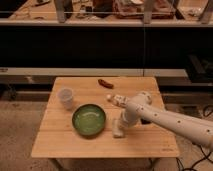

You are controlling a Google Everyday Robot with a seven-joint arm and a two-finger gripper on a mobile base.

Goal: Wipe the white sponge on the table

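Observation:
The light-wood table (60,142) stands in the middle of the camera view. My white arm reaches in from the right and bends down to the tabletop. My gripper (119,128) points down just right of the green bowl and is shut on the white sponge (118,133). The sponge is a small off-white block pressed flat on the wood. The gripper hides its upper part.
A green bowl (89,120) sits left of the gripper, almost touching the sponge. A white cup (66,97) stands at the left. A white tube-like object lies behind my arm. A red-brown item (105,83) lies near the far edge.

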